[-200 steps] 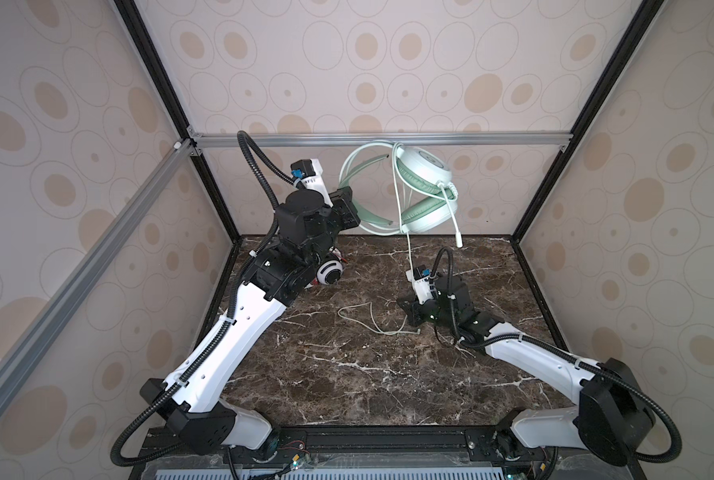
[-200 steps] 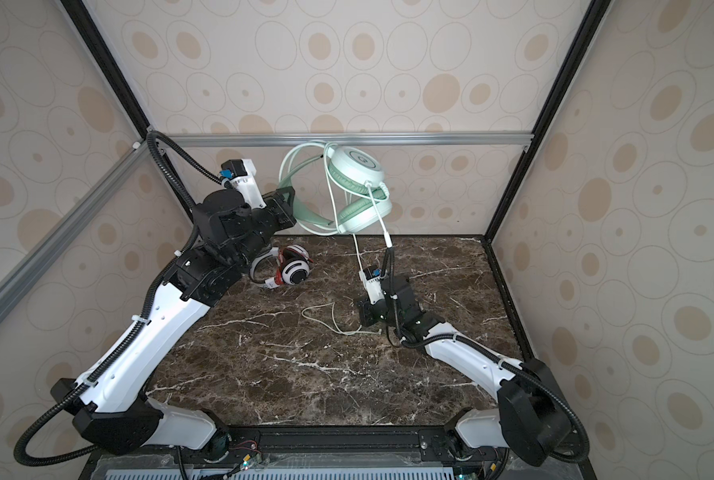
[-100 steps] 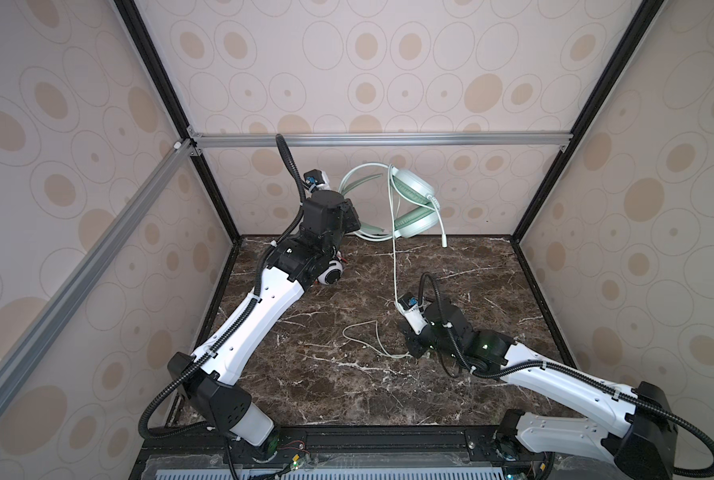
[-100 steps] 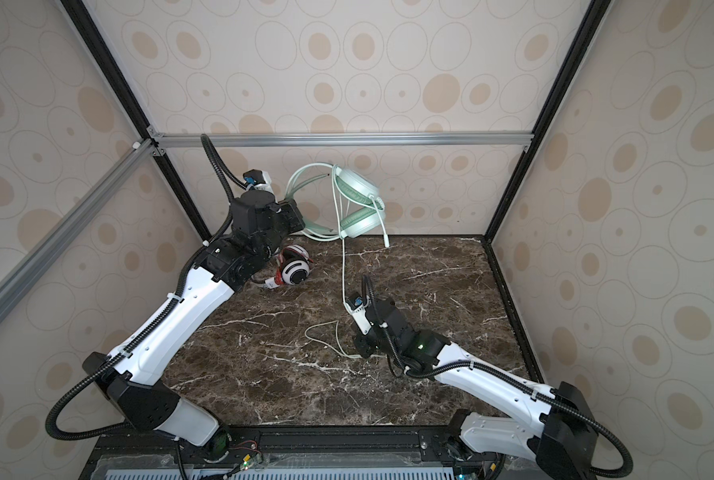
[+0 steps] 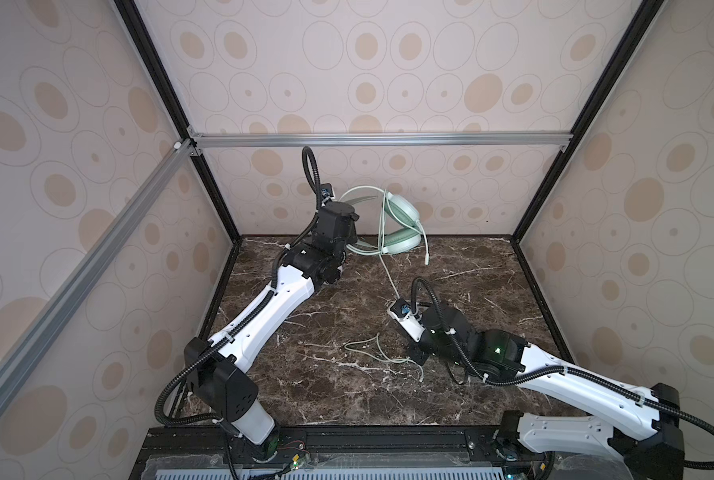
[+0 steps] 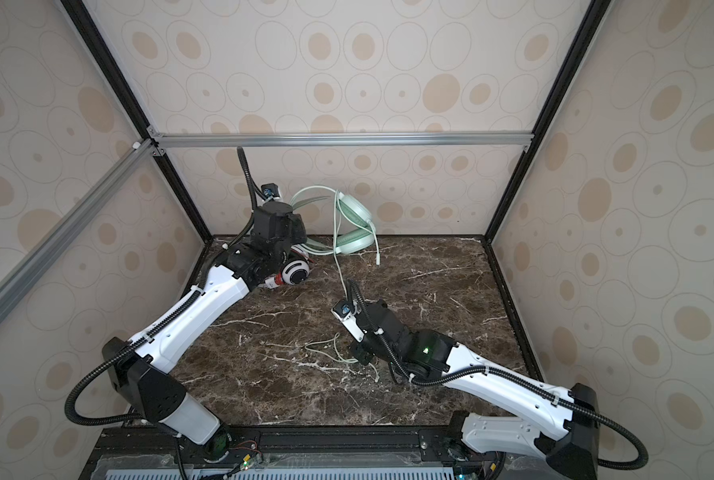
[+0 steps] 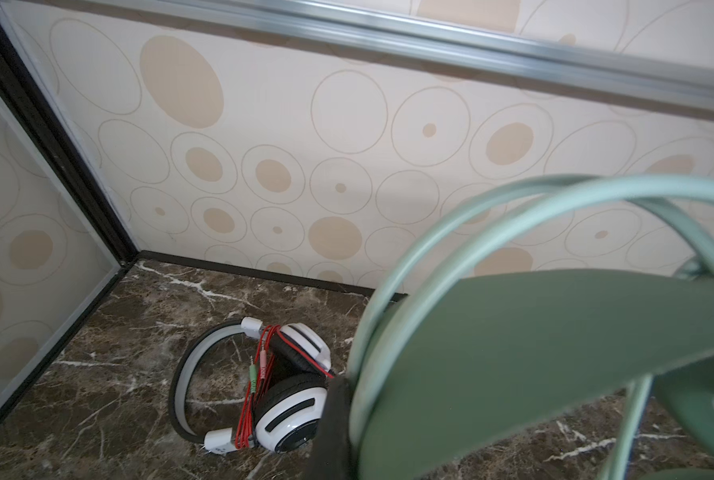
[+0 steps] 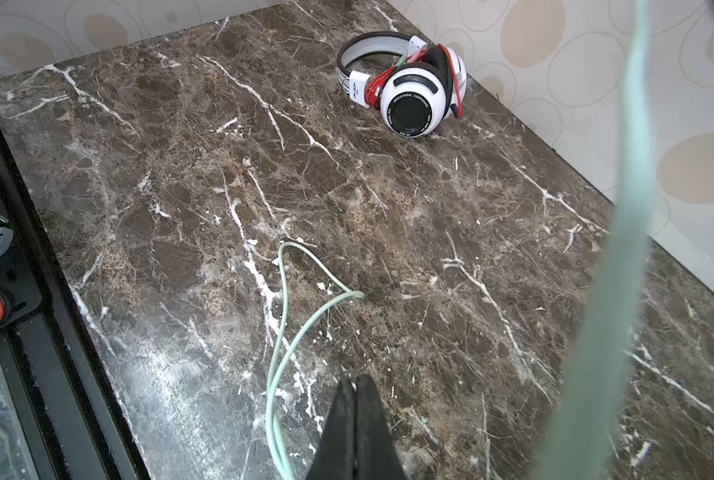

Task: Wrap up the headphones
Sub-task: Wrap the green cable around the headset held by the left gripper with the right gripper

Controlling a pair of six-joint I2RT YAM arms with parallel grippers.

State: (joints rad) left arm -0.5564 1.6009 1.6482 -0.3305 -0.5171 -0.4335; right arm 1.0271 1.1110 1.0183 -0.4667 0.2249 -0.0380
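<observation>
The marble table [image 5: 471,266] fills the booth. At twelve o'clock the left claw [image 7: 347,395] is clamped on the mint-green headset [image 5: 401,212]. At eleven lies the white headset [image 6: 295,272], wound in its red cable [image 7: 259,374]. Near centre, the right claw [image 8: 355,399] is pressed together beside the pale green cable [image 8: 282,332].

In both top views the raised headset [image 5: 401,216] stands at upper centre, before the back wall [image 5: 471,187], its band in my left gripper [image 5: 350,237] just to its left. The resting headset [image 6: 295,272] lies on the table [image 5: 347,395] just below that gripper, near the back left corner. The cable [image 5: 388,274] runs down from the raised headset to centre frame. Its loops lie on the table just left of my right gripper [image 5: 415,358].
</observation>
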